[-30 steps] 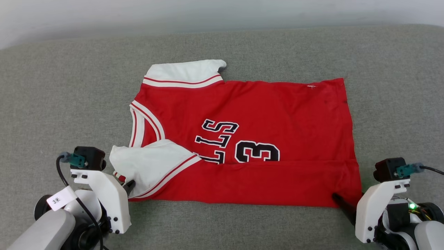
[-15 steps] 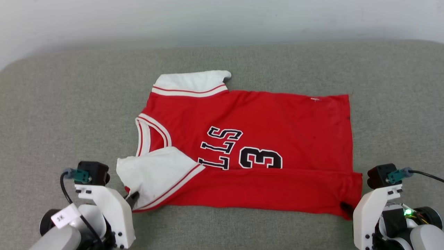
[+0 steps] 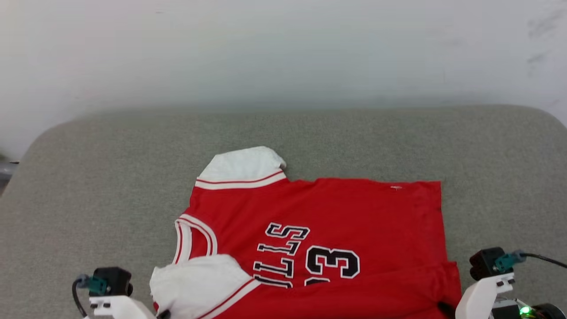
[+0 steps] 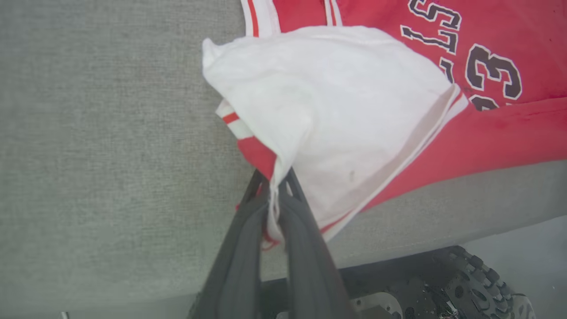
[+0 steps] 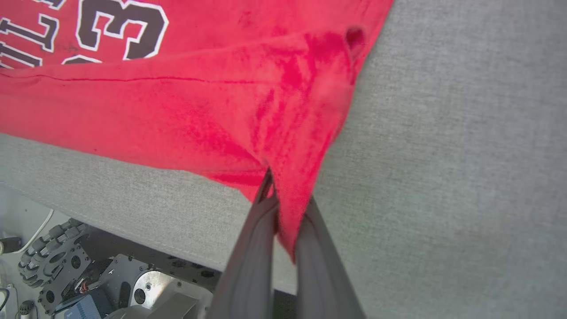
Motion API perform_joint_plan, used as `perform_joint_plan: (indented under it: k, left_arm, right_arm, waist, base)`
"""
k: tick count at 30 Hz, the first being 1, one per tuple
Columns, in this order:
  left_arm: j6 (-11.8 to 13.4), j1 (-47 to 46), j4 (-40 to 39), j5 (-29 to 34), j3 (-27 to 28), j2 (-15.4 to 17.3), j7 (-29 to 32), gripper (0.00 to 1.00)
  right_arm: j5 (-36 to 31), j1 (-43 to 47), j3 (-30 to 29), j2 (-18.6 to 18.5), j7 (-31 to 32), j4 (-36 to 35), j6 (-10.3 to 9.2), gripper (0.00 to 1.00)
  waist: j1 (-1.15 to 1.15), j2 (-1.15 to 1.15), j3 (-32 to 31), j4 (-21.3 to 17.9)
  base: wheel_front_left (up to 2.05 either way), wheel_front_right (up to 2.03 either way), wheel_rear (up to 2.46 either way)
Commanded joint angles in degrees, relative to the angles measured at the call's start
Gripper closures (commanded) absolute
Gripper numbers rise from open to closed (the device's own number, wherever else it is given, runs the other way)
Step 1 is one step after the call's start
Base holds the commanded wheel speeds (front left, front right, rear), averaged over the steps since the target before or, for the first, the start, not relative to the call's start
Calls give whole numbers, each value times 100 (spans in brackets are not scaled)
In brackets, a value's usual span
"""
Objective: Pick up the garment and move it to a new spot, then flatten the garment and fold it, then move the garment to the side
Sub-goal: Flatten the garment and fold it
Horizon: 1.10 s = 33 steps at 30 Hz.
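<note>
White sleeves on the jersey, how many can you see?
2. One white sleeve lies flat at the garment's far edge; the other sleeve is folded over the near edge, pinched by the left gripper.

Likely a robotics test room rather than a lived-in home: wide grey fabric-covered pad (image 3: pixel 88 186) with rounded corners as work surface; bare white wall (image 3: pixel 283 53) behind, faintly scuffed at upper right; roller-rimmed robot wheel (image 5: pixel 44 260) and exposed metal chassis (image 5: pixel 146 285) below the pad's edge.

My head camera looks down across the grey fabric cushion (image 3: pixel 88 177). Both close wrist cameras share the red white-sleeved jersey (image 3: pixel 332 208).
</note>
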Motion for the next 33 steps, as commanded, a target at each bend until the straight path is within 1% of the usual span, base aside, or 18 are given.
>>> perform_joint_plan:
  k: [1, 3, 6, 9, 10, 12, 13, 16, 18, 20, 21, 25, 29, 33]
  left_arm:
    - [59, 170, -27, -52, 46, 46, -48, 100]
    - [50, 316, -30, -118, 51, 47, -83, 100]
    - [-37, 408, 72, -190, 35, -83, -180, 100]
    - [-169, 304, 292, -199, 16, -263, -331, 100]
    - [-202, 247, 373, -215, 36, -341, -393, 100]
    - [-313, 188, 607, -239, 28, -468, -479, 31]
    - [-363, 152, 719, -237, 24, -513, -518, 0]
    - [-418, 41, 955, -191, 83, -643, -721, 0]
    - [-426, -20, 1045, -150, 133, -651, -845, 0]
    - [-388, -61, 1092, -77, 187, -649, -1003, 0]
    - [-388, -61, 1092, -77, 187, -649, -1003, 0]
    - [-262, -167, 1051, 100, 337, -647, -1350, 0]
    - [-147, -337, 959, 288, 441, -715, -1696, 0]
    - [-156, -586, 918, 532, 473, -776, -2018, 0]
  right_arm:
    - [24, 132, -9, -36, 10, -79, -8, 100]
    - [55, 271, -49, -11, 44, -119, -8, 100]
    - [63, 428, -108, 63, 38, -116, -8, 100]
    - [35, 562, -220, 185, -42, -31, -8, 100]
    - [21, 590, -257, 231, -84, -5, -8, 93]
    - [-26, 643, -334, 323, -222, 64, -8, 0]
    - [-41, 687, -330, 362, -282, 89, -8, 0]
    - [-102, 707, -412, 466, -683, 72, -8, 0]
    - [-189, 677, -475, 534, -1063, -5, -7, 0]
    - [-333, 633, -547, 578, -1446, -68, -8, 0]
    - [-333, 633, -547, 578, -1446, -68, -8, 0]
    - [-658, 489, -740, 765, -2181, -285, -7, 0]
    - [-997, 390, -876, 948, -2700, -543, -7, 0]
    - [-1240, 267, -889, 1060, -3130, -810, -7, 0]
  waist:
    - [1, 0, -69, 42]
    - [1, 0, -80, 58]
    - [1, 0, -60, 84]
    - [1, 0, -21, 105]
    - [1, 0, -10, 107]
    - [1, 0, 11, 104]
    - [1, 0, 21, 94]
    - [1, 0, 47, 57]
    - [1, 0, 48, 29]
    - [1, 0, 30, 4]
    - [1, 0, 30, 4]
    - [1, 0, -24, -40]
    - [1, 0, -57, -79]
    - [1, 0, -40, -104]
  base:
    - [0, 0, 0]
    - [0, 0, 0]
    - [0, 0, 0]
    - [0, 0, 0]
    - [0, 0, 0]
    - [0, 0, 0]
    - [0, 0, 0]
    - [0, 0, 0]
    - [0, 0, 0]
    - [0, 0, 0]
    - [0, 0, 0]
    - [0, 0, 0]
    - [0, 0, 0]
    - [0, 0, 0]
